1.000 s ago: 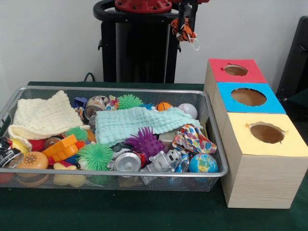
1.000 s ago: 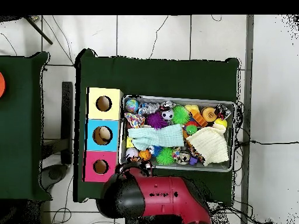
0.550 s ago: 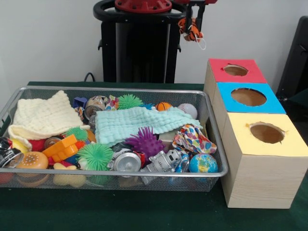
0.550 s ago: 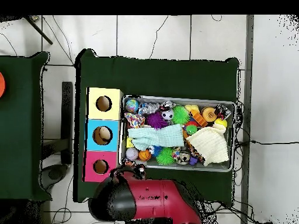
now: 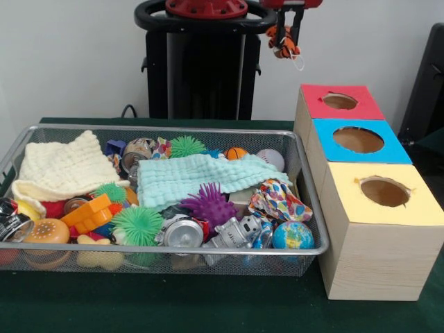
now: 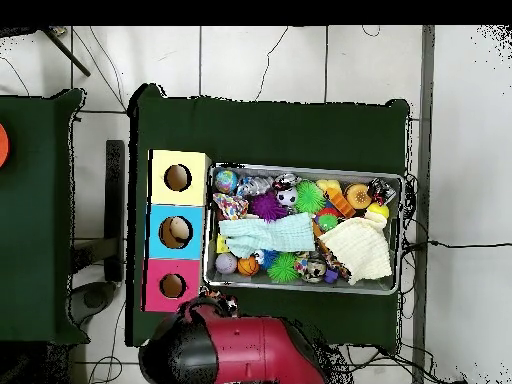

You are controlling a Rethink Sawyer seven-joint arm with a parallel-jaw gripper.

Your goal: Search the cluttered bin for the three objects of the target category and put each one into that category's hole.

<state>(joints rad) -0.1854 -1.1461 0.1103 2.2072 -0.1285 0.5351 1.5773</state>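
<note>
Orange-and-black striped soft toy (image 5: 283, 40) hangs at the top of the front view, right of centre, clamped between the closed fingers of the gripper (image 5: 286, 28), with a thin white loop dangling beneath it. It hangs in the air above and to the upper left of the red box (image 5: 340, 103), whose round hole sits at the far end of a row of three wooden boxes. The blue box (image 5: 358, 141) comes next and the yellow box (image 5: 383, 193) stands nearest the lower right of the frame. A wire mesh bin (image 5: 159, 258) fills the left and centre, just beside the boxes on the green table (image 5: 173, 305). Inside it, a mint cloth (image 5: 201, 175) lies across the middle and a cream cloth (image 5: 62, 170) across the upper left, with a purple spiky ball (image 5: 209, 205), a green spiky ball (image 5: 137, 225), a globe ball (image 5: 292, 236) and orange toy blocks (image 5: 46, 231) among the clutter. In the overhead view the red arm (image 6: 255, 350) sits at the bottom, below the bin, and covers the gripper.
</note>
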